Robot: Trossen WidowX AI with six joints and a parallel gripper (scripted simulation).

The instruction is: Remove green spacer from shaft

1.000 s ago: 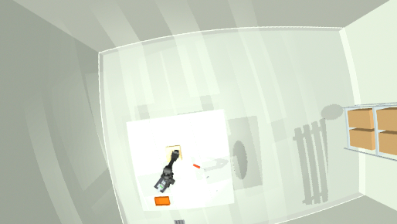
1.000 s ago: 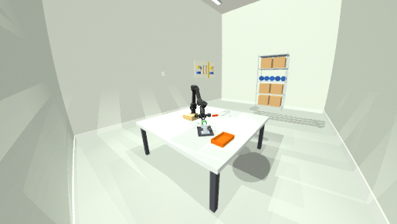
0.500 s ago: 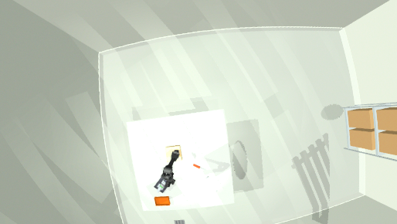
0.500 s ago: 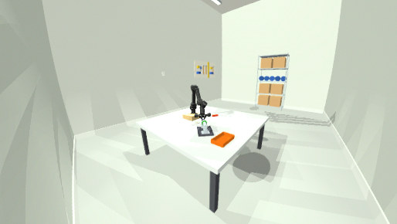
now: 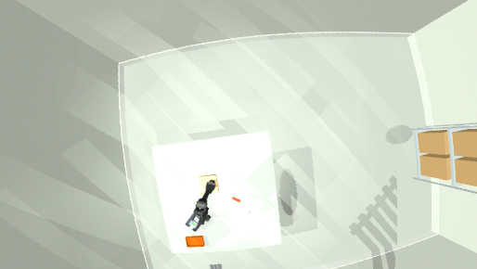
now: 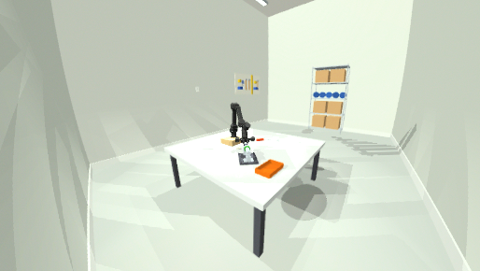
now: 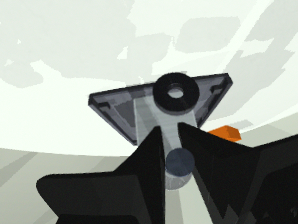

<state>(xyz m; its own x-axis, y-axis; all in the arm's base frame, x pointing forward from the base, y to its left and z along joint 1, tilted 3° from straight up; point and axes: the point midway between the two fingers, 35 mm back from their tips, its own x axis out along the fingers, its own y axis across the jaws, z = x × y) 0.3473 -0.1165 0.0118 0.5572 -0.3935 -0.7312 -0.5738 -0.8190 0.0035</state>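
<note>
My gripper [image 6: 246, 142] [image 7: 169, 129] is shut on a narrow part that appears to be the shaft. A round dark-blue end [image 7: 180, 162], apparently the shaft's, shows between the fingers in the wrist view. The pale grey housing block [image 7: 146, 119] stands on the dark base [image 7: 227, 80] [image 6: 241, 162], just beyond the fingertips. A black ring [image 7: 190, 99] shows above the block. The green spacer [image 6: 249, 149] appears as a small upright ring just under the gripper, above the base. It is not visible in the wrist view. The other spacers cannot be told apart.
An orange tray [image 5: 195, 241] [image 6: 269, 168] [image 7: 226, 134] lies on the white table [image 5: 251, 158] [image 6: 201, 159] near the base. A wooden block [image 5: 202, 180] [image 6: 228, 141] is by the arm's foot. A small red-orange piece [image 5: 236, 199] [image 6: 260, 139] lies farther off.
</note>
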